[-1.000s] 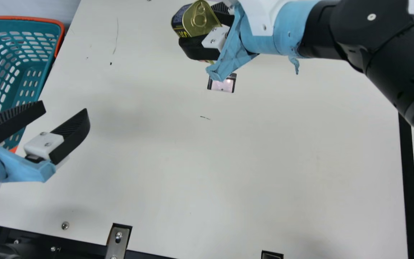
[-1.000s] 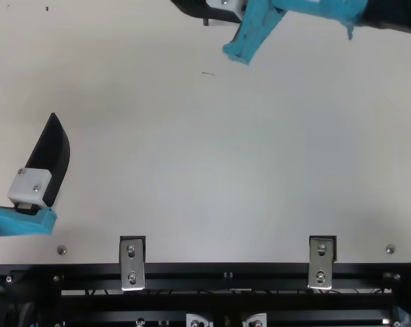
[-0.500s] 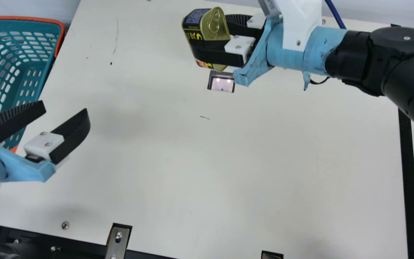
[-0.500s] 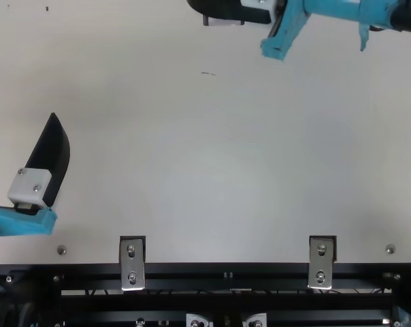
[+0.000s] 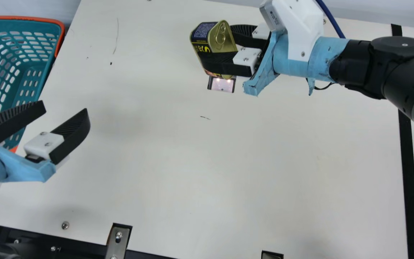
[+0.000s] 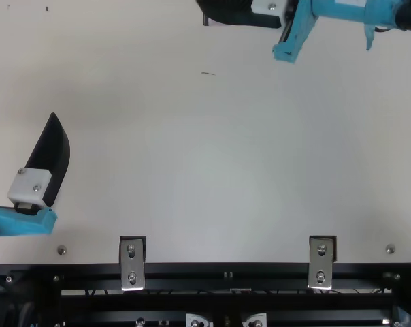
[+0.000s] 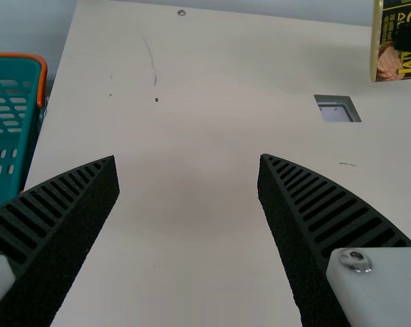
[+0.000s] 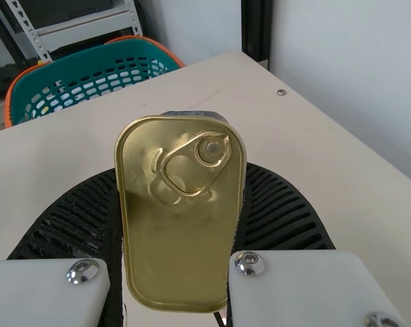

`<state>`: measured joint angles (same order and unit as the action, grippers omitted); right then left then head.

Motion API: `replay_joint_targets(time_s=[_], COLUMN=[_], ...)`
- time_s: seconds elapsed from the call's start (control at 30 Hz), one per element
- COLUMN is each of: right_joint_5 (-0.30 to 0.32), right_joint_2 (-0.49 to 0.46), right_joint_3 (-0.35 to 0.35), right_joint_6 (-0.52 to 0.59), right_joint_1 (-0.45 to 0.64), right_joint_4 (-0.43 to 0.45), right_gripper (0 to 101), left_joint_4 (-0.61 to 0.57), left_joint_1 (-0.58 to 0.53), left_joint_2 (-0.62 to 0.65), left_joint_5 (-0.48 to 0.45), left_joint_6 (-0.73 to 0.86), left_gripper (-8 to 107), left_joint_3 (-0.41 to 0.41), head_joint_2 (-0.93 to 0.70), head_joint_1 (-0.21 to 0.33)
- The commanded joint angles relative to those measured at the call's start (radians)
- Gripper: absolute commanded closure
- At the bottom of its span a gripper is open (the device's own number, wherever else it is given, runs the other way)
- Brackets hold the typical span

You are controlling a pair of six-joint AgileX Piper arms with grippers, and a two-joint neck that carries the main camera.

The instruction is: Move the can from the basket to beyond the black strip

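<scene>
basket (image 5: 31, 26) cut off, main view edge | black strip (image 5: 408, 162) partly behind right arm (image 5: 358, 61) | can (image 7: 392, 65) cropped, left wrist view

Main view, clock positions about its centre: table (image 5: 264, 162), cream, with a rectangular recess (image 5: 222, 85) at 1 o'clock; a short dark mark (image 5: 205, 117) just off centre, at 12; a dark speck (image 5: 111, 63) at 10; a round screw (image 5: 65, 225) at 8; a metal bracket (image 5: 118, 241) at 7. Right wrist view, likewise: white shelving frame (image 8: 86, 26) at 11; dark upright post (image 8: 256, 30) at 1; pale wall (image 8: 348, 61) at 2.
</scene>
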<state>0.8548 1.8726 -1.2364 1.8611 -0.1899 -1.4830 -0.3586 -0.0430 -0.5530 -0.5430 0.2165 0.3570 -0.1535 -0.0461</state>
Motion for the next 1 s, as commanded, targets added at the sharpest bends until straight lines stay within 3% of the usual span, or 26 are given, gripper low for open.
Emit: replay_joint_targets(time_s=[0.0, 0.23, 0.5, 0.73, 0.97], right_joint_5=[-0.006, -0.047, -0.132, -0.185, -0.139], right_joint_2=[-0.014, -0.095, -0.212, -0.298, -0.380], right_joint_3=[0.004, 0.004, -0.010, 0.000, 0.013], right_joint_6=[-0.003, -0.076, -0.266, -0.542, -0.847], right_joint_1=[0.004, 0.016, 0.026, 0.040, 0.096], right_joint_4=[-0.003, 0.057, 0.261, 0.566, 0.908], right_gripper=[101, 101, 101, 101, 101], left_joint_4=[0.000, 0.000, 0.000, 0.000, 0.000], left_joint_1=[0.000, 0.000, 0.000, 0.000, 0.000], left_joint_2=[0.000, 0.000, 0.000, 0.000, 0.000], left_joint_5=[0.000, 0.000, 0.000, 0.000, 0.000], left_joint_6=[0.000, 0.000, 0.000, 0.000, 0.000], left_gripper=[9, 9, 9, 9, 9], left_joint_3=[0.000, 0.000, 0.000, 0.000, 0.000], head_joint_2=[0.001, 0.001, 0.001, 0.043, 0.184], head_joint_1=[0.004, 0.004, 0.004, -0.009, -0.014])
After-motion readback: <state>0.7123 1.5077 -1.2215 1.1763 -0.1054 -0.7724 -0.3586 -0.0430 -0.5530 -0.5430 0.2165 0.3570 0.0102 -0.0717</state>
